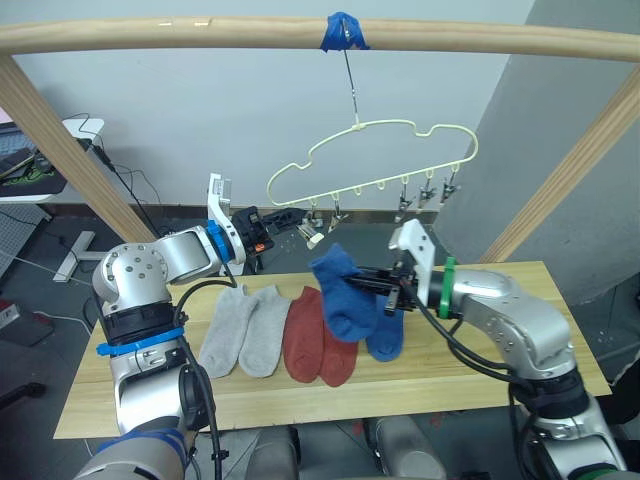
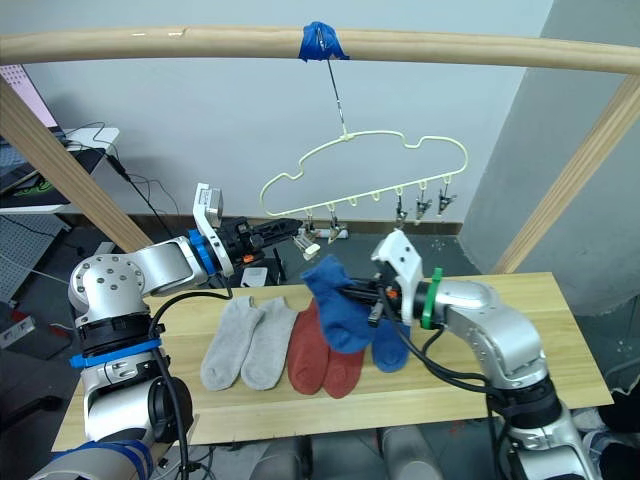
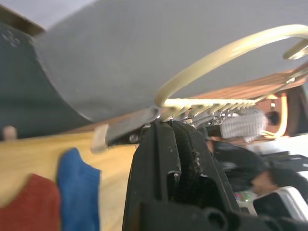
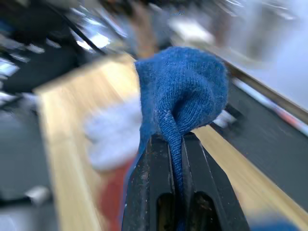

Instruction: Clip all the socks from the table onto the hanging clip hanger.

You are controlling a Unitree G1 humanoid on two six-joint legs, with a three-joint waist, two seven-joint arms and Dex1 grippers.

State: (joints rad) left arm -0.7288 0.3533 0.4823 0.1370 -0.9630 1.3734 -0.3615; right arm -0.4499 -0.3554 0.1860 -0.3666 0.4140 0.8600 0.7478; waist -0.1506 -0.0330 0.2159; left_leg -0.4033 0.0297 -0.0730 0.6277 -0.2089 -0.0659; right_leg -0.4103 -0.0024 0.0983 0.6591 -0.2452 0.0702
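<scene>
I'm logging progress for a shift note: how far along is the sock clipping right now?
Nothing is clipped yet: the clip hanger carries no socks. In hand: the right tool pinches one blue sock lifted off the table, while the left tool is shut on a clip. Left: two grey socks, two red socks and the other blue sock.

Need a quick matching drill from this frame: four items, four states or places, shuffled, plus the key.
Column 1
1. left pincer
2. right pincer
3. grey socks
4. red socks

Column 2
A. lying flat on the table between the grey pair and a blue sock
B. shut on a lifted blue sock
C. pinching a clip on the clip hanger
D. lying flat on the table, nearest the robot's left of the socks

Pairs: 1-C, 2-B, 3-D, 4-A
</scene>
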